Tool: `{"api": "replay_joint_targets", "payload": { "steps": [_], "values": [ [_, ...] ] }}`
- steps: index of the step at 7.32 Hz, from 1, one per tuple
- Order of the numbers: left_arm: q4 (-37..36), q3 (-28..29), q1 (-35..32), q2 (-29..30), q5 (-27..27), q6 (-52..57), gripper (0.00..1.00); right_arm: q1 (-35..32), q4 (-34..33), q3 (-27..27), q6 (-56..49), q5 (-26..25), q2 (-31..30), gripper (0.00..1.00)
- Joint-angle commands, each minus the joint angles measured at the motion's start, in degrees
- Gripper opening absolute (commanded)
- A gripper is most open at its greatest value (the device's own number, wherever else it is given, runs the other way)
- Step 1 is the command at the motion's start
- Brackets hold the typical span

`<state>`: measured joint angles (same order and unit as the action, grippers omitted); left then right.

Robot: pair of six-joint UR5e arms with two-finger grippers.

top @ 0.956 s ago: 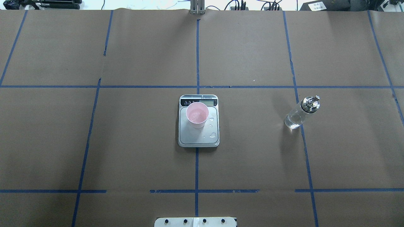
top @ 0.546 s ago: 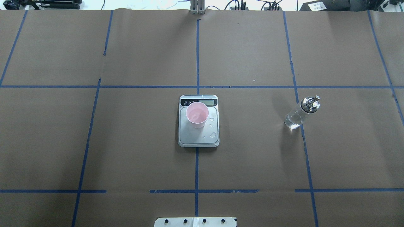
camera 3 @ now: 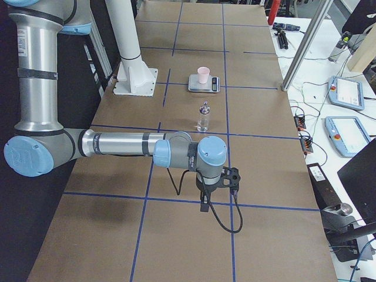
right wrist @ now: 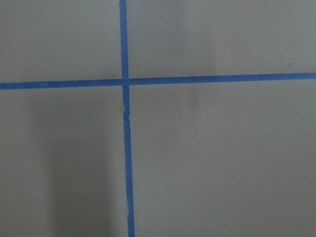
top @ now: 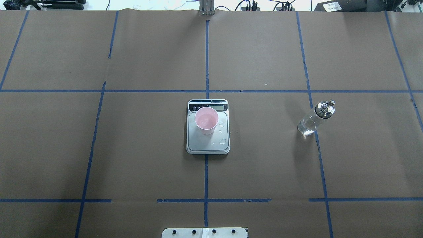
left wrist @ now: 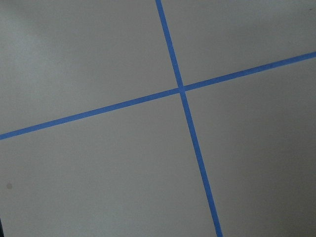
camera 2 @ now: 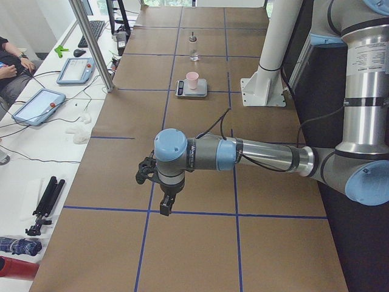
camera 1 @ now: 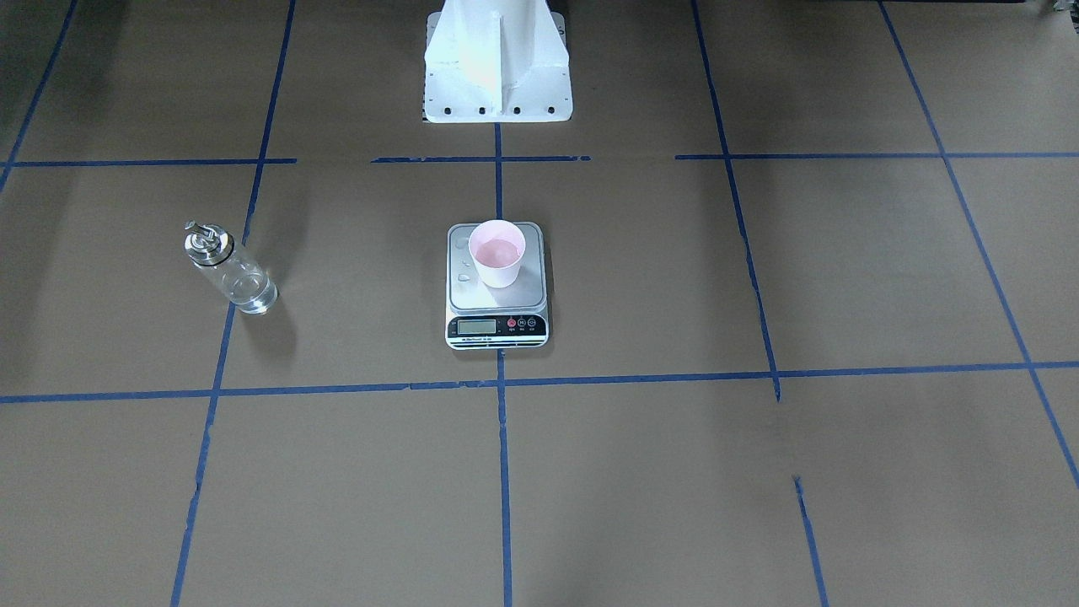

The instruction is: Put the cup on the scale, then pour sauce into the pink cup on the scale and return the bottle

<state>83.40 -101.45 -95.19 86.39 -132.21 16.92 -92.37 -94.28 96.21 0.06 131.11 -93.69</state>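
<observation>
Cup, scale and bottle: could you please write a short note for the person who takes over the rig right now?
Left claw and right claw: over the table, far from the things; open or shut cannot be told.
Cup stands on the scale, sauce inside; a few drops lie beside it.
Bottle stands upright on the table at the robot's right, free.
Done: cup placed, sauce poured, bottle returned, it seems. Left: nothing.

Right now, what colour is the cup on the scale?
The cup is pale pink, plain with no pattern. The front-facing view shows it best.
</observation>
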Motion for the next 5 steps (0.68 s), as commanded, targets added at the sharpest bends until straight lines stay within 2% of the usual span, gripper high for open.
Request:
{"api": "replay_joint_targets", "payload": {
  "steps": [1, 3, 5],
  "values": [
    [0.18, 0.98, 0.0, -0.08, -0.5, -0.22, 1.0, 0.09, 0.07, -0.06, -0.14, 0.2, 0.08, 1.0],
    [1.23, 3.97, 0.09, 0.01, -0.5, -0.13, 1.0, 0.09, -0.02, -0.15, -0.14, 0.2, 0.0, 1.0],
    [1.06, 3.98, 0.09, 0.01, -0.5, -0.22, 1.0, 0.09, -0.02, -0.15, -0.14, 0.2, -0.09, 1.0]
  ]
}}
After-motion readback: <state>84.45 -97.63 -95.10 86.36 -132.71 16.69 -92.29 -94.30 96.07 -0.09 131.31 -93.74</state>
